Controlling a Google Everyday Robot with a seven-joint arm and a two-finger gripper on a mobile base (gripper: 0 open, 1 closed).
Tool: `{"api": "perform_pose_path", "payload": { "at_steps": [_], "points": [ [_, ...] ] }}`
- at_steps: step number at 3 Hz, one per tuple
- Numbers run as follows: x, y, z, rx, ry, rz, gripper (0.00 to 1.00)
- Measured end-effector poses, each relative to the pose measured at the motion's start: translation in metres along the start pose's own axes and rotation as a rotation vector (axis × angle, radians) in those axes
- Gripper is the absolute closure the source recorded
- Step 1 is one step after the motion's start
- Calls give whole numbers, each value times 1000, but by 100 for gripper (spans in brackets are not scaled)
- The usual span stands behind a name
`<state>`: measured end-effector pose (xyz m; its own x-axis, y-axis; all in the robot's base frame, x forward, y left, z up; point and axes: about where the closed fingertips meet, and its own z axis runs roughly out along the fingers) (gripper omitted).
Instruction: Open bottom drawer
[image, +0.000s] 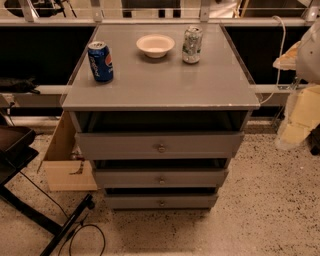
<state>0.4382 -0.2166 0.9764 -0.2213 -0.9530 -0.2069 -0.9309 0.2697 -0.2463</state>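
We see a blue Pepsi can (100, 61) standing upright at the left of the grey cabinet top (160, 82). A white bowl (155, 45) sits toward the back, with a green-and-white can (192, 45) just beside it on the right. Cardboard (64, 162) lies left of the cabinet on the speckled floor (270, 210), and a black cable (86, 236) loops near it.

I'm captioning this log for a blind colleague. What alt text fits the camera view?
A grey cabinet with three knobbed drawers fills the view, its bottom drawer seemingly shut. On top stand a Pepsi can, a white bowl and a green can. The tool hangs at the right edge, clear of the cabinet.
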Motion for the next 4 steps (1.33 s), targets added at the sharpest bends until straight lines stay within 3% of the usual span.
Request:
{"api": "perform_pose_path", "payload": {
  "at_steps": [2, 3, 4],
  "points": [
    [5, 7, 13, 5, 21, 5, 0],
    [13, 24, 42, -3, 17, 22, 0],
    [28, 42, 97, -11, 50, 2, 0]
  ]
}}
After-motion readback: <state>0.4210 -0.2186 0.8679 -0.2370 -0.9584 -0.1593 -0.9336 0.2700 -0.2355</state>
